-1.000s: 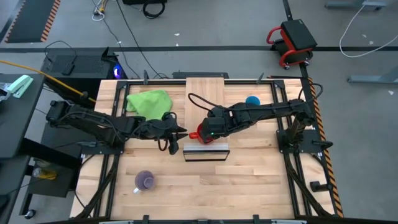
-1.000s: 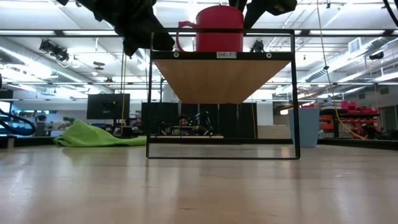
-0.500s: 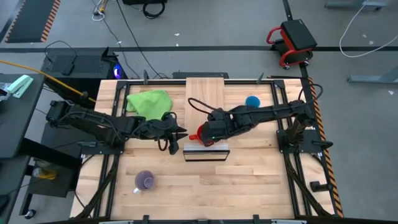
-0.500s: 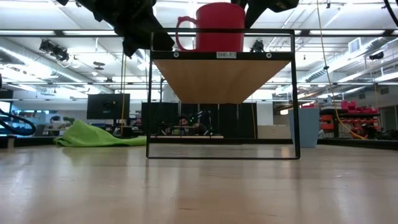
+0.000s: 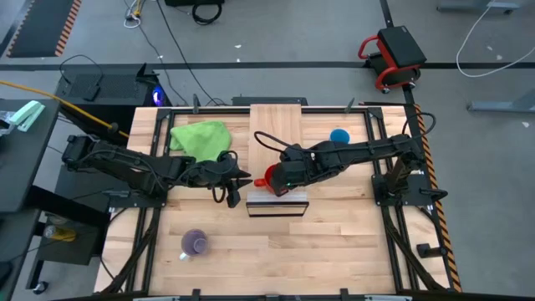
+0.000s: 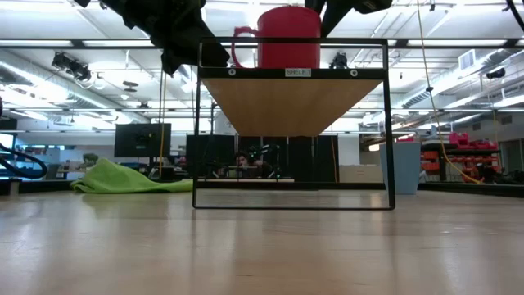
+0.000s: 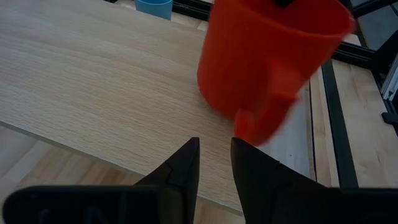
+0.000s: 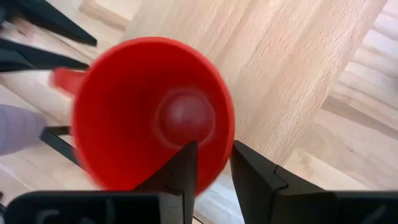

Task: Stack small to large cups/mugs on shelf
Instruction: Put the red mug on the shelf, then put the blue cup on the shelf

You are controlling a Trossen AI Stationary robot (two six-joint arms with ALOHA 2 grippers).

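Note:
The red mug (image 5: 269, 177) is at the near end of the raised wooden shelf (image 5: 276, 117), its handle (image 7: 267, 115) pointing toward the table's left. My right gripper (image 5: 278, 177) is shut on it from above. My left gripper (image 5: 242, 179) hovers just left of the shelf, fingers open and empty, pointing at the mug (image 7: 261, 56). The light-blue cup (image 5: 339, 135) stands on the table at the far right. The pale purple mug (image 5: 195, 243) stands near the front left. My right gripper holds the red mug by its rim (image 8: 219, 149), on the side away from the handle, one finger inside and one outside. The fingers point down from above. The mug is slightly tilted, its base at the shelf top (image 6: 288, 67); whether it rests there I cannot tell.
A green cloth (image 5: 201, 135) lies at the far left of the table, behind my left arm. The shelf stands on a thin black frame (image 6: 196, 123) with open space under it. Black rails run along the table's sides.
My right gripper has barely moved with the red mug. The mug rose slightly over the shelf and has come back down to its top, the handle swinging a little.

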